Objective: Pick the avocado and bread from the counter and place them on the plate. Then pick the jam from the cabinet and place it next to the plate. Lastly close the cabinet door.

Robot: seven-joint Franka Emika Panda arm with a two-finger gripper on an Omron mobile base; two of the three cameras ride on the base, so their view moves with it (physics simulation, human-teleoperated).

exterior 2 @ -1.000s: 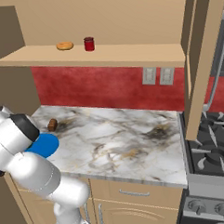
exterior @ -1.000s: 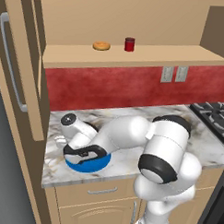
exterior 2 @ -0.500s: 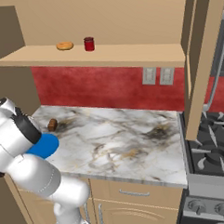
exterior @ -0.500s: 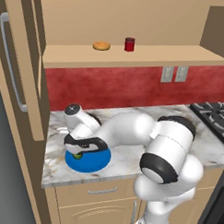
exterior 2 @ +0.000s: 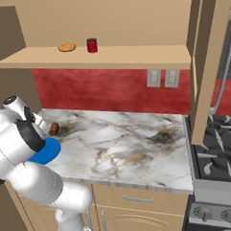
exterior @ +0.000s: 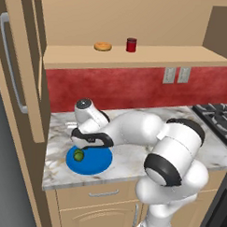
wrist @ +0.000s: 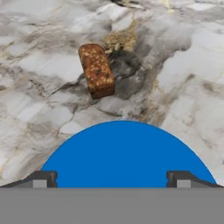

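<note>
Two-finger gripper is hanging wide open, empty, over the flat bright blue plate; small green avocado ball is sitting on it. Dark brown bread chunk is lying on the marble counter just beyond.

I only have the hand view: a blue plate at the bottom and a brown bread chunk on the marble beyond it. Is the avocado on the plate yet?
Observer: Yes. In the left base view, the small round green avocado lies on the flat blue plate, towards its left side.
Operator: Where is the jam?
Observer: The dark red jam jar stands on the beige cabinet shelf, beside an orange-tan ring-shaped pastry.
Operator: And the cabinet door?
Observer: The tall tan wooden cabinet door stands open at the left.
</note>
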